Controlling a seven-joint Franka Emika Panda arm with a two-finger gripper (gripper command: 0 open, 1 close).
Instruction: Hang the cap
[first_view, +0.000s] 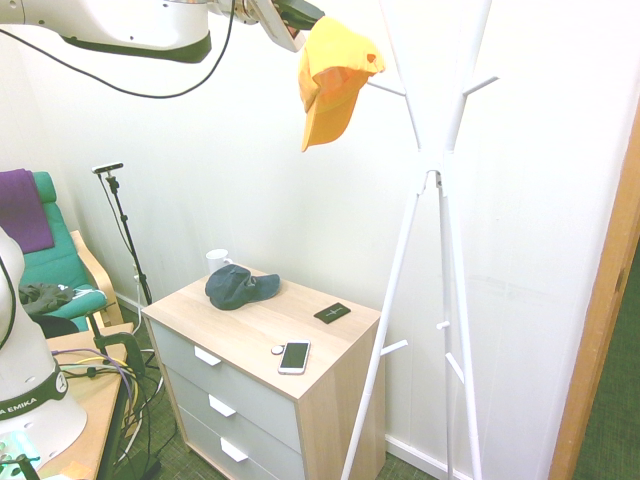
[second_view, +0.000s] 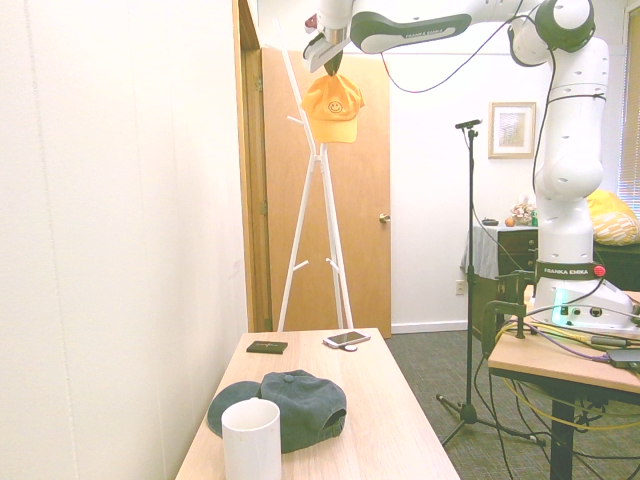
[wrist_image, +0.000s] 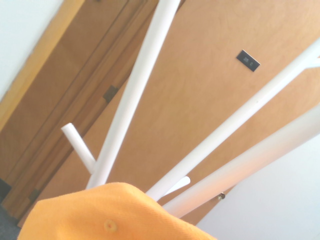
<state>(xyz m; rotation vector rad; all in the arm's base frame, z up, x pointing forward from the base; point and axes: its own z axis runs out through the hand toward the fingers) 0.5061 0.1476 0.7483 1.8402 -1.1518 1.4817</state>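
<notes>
In the first exterior view, left to right: a teal armchair (first_view: 62, 262) carries a purple cloth (first_view: 24, 212). The robot base, at the lower left, is marked "EMIKA"; the second exterior view reads "FRANKA EMIKA" on the base (second_view: 568, 272) and again on the arm. On the pale wood chest of drawers (first_view: 265, 370) are a white mug (first_view: 218, 260), a dark navy-blue cap (first_view: 238, 287), a phone (first_view: 294, 357) and a small dark flat item (first_view: 332, 313), its marking too small to read.

Above the chest, the claw (first_view: 318, 22) is pinched shut on the yellow-orange baseball cap (first_view: 334, 82). The cap hangs directly below the fingertips, brim downward, raised well clear of the chest. A printed smiley face shows on its front in the second exterior view.

Just beside the cap, to its right, stands the white coat rack (first_view: 430, 165) with short pegs. Furthest right is a wooden door frame (first_view: 597, 270). The wrist view shows a small dark plate (wrist_image: 248, 60) on the wooden door (wrist_image: 215, 75); its lettering cannot be read reliably.
</notes>
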